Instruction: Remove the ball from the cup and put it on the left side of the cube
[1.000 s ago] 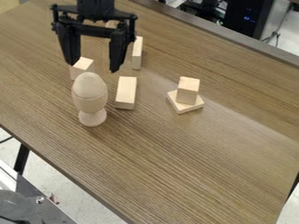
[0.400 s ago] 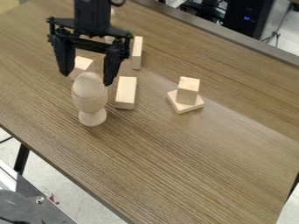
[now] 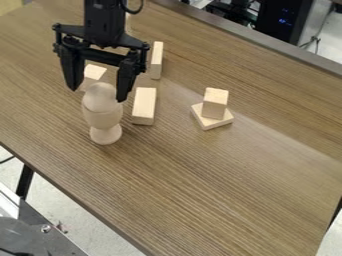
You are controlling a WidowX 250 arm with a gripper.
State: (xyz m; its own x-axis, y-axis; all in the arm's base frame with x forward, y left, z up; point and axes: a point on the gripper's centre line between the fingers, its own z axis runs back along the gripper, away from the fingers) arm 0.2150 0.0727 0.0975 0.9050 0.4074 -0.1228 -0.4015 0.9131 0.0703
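Note:
The black gripper (image 3: 97,95) hangs open at the upper left, its fingers spread above and around the top of the egg-shaped ball. That pale wooden ball (image 3: 101,97) sits upright in a wooden cup (image 3: 105,125) with a round foot, left of the middle. Nothing is held between the fingers; whether one touches the ball I cannot tell. Right of centre, a small wooden cube (image 3: 215,103) rests on a flat square piece (image 3: 206,121). Another cube-like block (image 3: 95,73) stands behind the ball, partly hidden by the gripper.
A rectangular block (image 3: 144,106) lies just right of the cup, and a longer, narrow block (image 3: 157,60) lies farther back. Behind the gripper another pale piece (image 3: 127,22) partly shows. The brown table (image 3: 220,185) has its near edge running diagonally down from the left.
The gripper has moved left and down, from above and behind the ball to around its top. Its fingers remain apart. The ball, cup and blocks have stayed in place.

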